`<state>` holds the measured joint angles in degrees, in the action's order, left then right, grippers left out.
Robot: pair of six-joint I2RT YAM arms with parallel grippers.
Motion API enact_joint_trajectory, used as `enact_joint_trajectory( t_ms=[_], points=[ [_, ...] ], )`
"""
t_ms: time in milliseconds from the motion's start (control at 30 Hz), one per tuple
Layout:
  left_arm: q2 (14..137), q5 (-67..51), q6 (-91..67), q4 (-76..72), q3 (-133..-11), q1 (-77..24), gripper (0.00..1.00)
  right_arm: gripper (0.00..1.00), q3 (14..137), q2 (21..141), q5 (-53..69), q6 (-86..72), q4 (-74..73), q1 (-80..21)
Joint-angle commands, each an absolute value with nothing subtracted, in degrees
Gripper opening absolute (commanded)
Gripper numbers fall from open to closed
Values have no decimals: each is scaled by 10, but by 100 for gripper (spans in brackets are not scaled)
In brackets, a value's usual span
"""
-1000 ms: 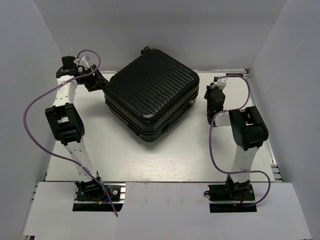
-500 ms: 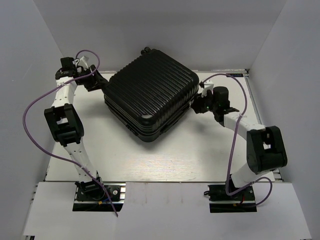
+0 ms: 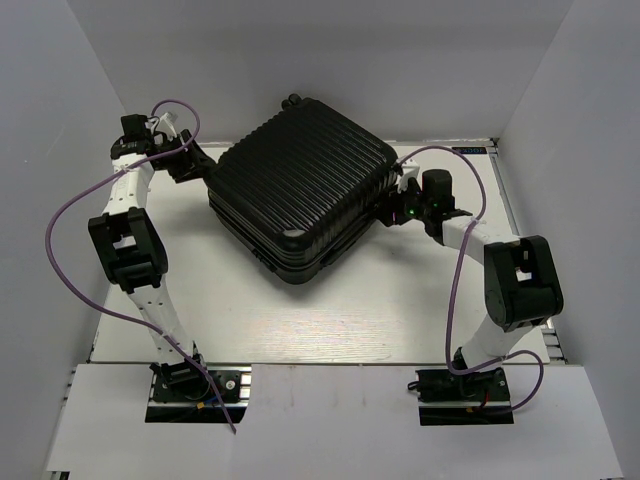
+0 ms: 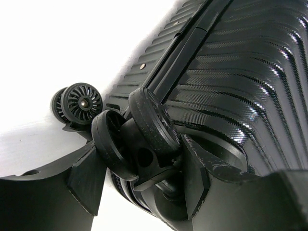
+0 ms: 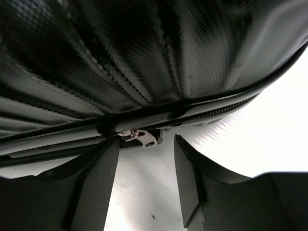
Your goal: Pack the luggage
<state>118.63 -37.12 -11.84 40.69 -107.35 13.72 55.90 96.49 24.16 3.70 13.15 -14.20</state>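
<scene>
The luggage (image 3: 300, 185), a black ribbed hard-shell suitcase, lies closed and turned at an angle on the white table (image 3: 330, 320). At its left corner my left gripper (image 3: 196, 166) is shut on a twin caster wheel (image 4: 144, 130), one finger on each side of it. My right gripper (image 3: 392, 210) is at the suitcase's right edge, low over the table. In the right wrist view its fingers (image 5: 98, 183) stand open over bare table, just below the zip line. A silver zipper pull (image 5: 140, 136) hangs just beyond the left fingertip, untouched.
A second wheel (image 4: 79, 103) sits beyond the held one. White walls close in the table on the left, back and right. Purple cables (image 3: 55, 240) loop off both arms. A metal rail (image 3: 545, 320) runs along the table's right edge.
My right arm has swung from upright at the right down to the suitcase's right edge, and its gripper has opened. The left arm and the suitcase have not moved.
</scene>
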Motion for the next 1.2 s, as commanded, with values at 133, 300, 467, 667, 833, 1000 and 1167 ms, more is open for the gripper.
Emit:
enact_joint_trajectory(
  t_ms=[133, 300, 467, 667, 833, 1000, 1167],
  points=[
    [1180, -296, -6, 432, -1059, 151, 0, 50, 566, 965, 243, 13, 199, -138],
    [1187, -302, -5, 432, -1066, 154, 0, 39, 569, 976, 287, -25, 236, -139],
    [1193, -301, -7, 433, -1070, 152, 0, 0, 557, 981, 297, -58, 297, -139],
    [1189, -272, -4, 439, -1065, 152, 0, 0, 534, 965, 143, -72, 293, -140],
    [1189, -247, -4, 440, -1065, 156, 0, 0, 553, 970, -114, -100, 240, -135],
    [1194, -229, -11, 443, -1074, 167, 0, 0, 599, 1001, -169, -93, 235, -120],
    [1204, -222, -13, 447, -1087, 173, 0, 0, 657, 1083, -82, -34, 292, -97]
  ],
)
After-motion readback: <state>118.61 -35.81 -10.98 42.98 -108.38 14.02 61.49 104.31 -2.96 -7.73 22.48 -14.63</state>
